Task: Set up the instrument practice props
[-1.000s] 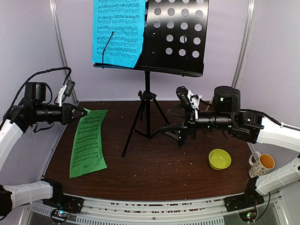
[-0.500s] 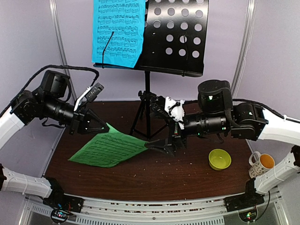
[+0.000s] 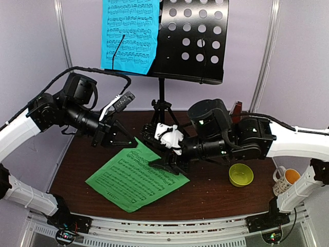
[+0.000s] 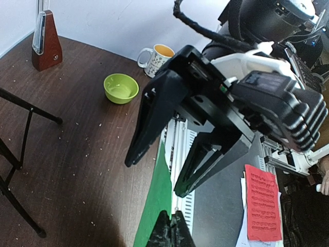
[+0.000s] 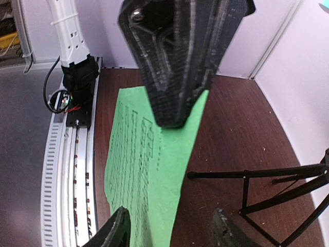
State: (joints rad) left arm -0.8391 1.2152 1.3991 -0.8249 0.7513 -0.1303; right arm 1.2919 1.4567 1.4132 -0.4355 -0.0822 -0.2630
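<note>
Both arms have swung inward with the green printed music sheet point(image 3: 134, 179): left hand point(image 3: 131, 142) pinched tight on its corner, right hand point(image 3: 163, 165) parted, straddling its edge.

Blue sheet point(image 3: 128, 33) sits on the tall black stand point(image 3: 195, 46); green sheet point(image 3: 136, 177) slants, one corner raised; metronome point(image 4: 45, 41) upright.

the metronome point(image 3: 237, 108) is mostly hidden behind the right arm point(image 3: 252, 136), the music stand point(image 3: 193, 41) cropped at the top.

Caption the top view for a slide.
Left gripper pinches a corner of the green sheet; right gripper, jaws open, straddles another edge; blue sheet sits on the stand.
</note>
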